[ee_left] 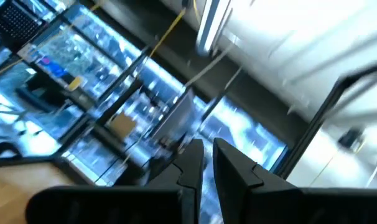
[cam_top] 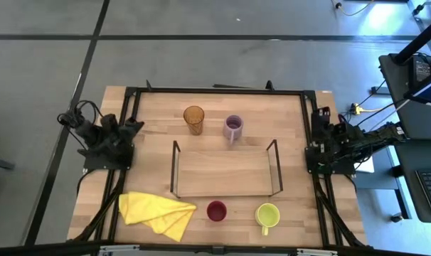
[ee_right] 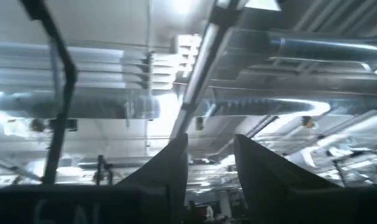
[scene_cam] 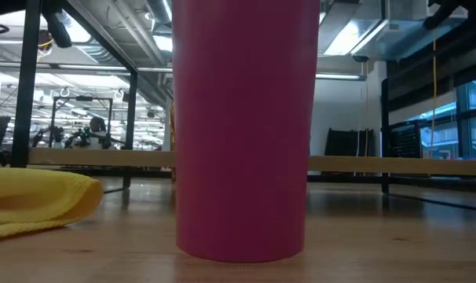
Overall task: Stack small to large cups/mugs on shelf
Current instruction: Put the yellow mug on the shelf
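The shelf (cam_top: 226, 172), a light-wood board with black wire frames at both short ends, stands in the middle of the table. The amber tumbler (cam_top: 193, 119) and the lilac mug (cam_top: 233, 128) stand upright behind it. The dark red cup (cam_top: 216, 210) and the yellow-green mug (cam_top: 267, 215) stand upright in front of it. The red cup fills the low view (scene_cam: 242, 134). My left gripper (ee_left: 207, 163) is folded back at the table's left edge, pointing up, shut and empty. My right gripper (ee_right: 210, 155) is folded back at the right edge, pointing up, slightly open and empty.
A crumpled yellow cloth (cam_top: 157, 212) lies at the near left, beside the red cup, and also shows in the low view (scene_cam: 34, 200). The arm bases (cam_top: 109, 139) (cam_top: 329, 146) sit at the table's left and right edges. A black frame runs around the table.
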Controlling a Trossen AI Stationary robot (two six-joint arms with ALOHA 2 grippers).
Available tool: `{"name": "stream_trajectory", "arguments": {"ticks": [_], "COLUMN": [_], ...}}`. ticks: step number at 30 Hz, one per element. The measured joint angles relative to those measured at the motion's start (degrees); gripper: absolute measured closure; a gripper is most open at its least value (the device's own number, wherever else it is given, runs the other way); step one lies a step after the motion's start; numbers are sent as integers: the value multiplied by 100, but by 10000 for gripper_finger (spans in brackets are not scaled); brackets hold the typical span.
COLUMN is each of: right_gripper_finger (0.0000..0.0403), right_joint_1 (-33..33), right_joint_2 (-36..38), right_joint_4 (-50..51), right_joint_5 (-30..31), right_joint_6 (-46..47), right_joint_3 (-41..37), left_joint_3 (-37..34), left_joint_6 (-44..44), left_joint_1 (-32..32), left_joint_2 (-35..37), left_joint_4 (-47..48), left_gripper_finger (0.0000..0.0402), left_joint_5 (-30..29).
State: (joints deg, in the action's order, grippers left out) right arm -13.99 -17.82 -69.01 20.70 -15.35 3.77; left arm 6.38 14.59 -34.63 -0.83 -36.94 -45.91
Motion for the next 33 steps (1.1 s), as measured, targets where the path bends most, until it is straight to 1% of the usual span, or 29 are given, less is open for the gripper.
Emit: {"name": "stream_trajectory", "arguments": {"ticks": [2, 5, 7, 10, 11, 13, 15, 17, 19, 21, 23, 25, 28, 30, 33], "right_gripper_finger": [272, 272, 272, 272, 272, 272, 272, 272, 272, 272, 272, 272, 272, 272, 272], "right_joint_1": [2, 2, 2, 2, 7, 37, 39, 39, 37, 39, 39, 39, 37, 39, 39], "right_joint_2": [0, -2, -2, -2, -2, -4, -6, -8, -3, -77, -354, -778, -1387, -1689, -2022], "right_joint_4": [2, 4, 12, 14, 25, 29, 22, 237, 1076, 2635, 4301, 5505, 6372, 6470, 6464], "right_joint_5": [47, 59, 62, 35, -7, -114, -273, -378, -303, -132, -100, -79, 264, 322, 325], "right_joint_6": [193, 773, 1302, 2340, 2410, 2178, 2081, 1991, 1879, 1746, 1600, 1428, 1150, 1154, 1203], "right_joint_3": [13, 15, 15, 15, 16, 17, 66, 374, 973, 1817, 2835, 3815, 5008, 5556, 6255], "left_joint_3": [1, 1, 1, 1, 1, 5, 6, 8, 77, 232, 462, 728, 1136, 1334, 1542], "left_joint_6": [-2, -15, -3, 13, 52, 139, -120, -389, -660, -916, -1167, -1438, -1862, -2091, -2162], "left_joint_1": [2, 2, 2, 2, 2, 2, 2, 2, 2, 2, 2, 2, 2, 2, 2], "left_joint_2": [1, -1, -1, -1, -3, -1, -1, -1, -1, -1, -1, -1, -1, -1, -1], "left_joint_4": [-99, -116, -116, -201, -326, -666, -898, -1130, -1263, -1240, -1103, -863, -417, -120, 240], "left_gripper_finger": [370, 370, 370, 370, 370, 370, 370, 370, 370, 370, 370, 370, 370, 370, 370], "left_joint_5": [0, -51, -280, -356, -409, -452, -334, -225, -215, -212, -175, -42, 2, -74, -155]}}
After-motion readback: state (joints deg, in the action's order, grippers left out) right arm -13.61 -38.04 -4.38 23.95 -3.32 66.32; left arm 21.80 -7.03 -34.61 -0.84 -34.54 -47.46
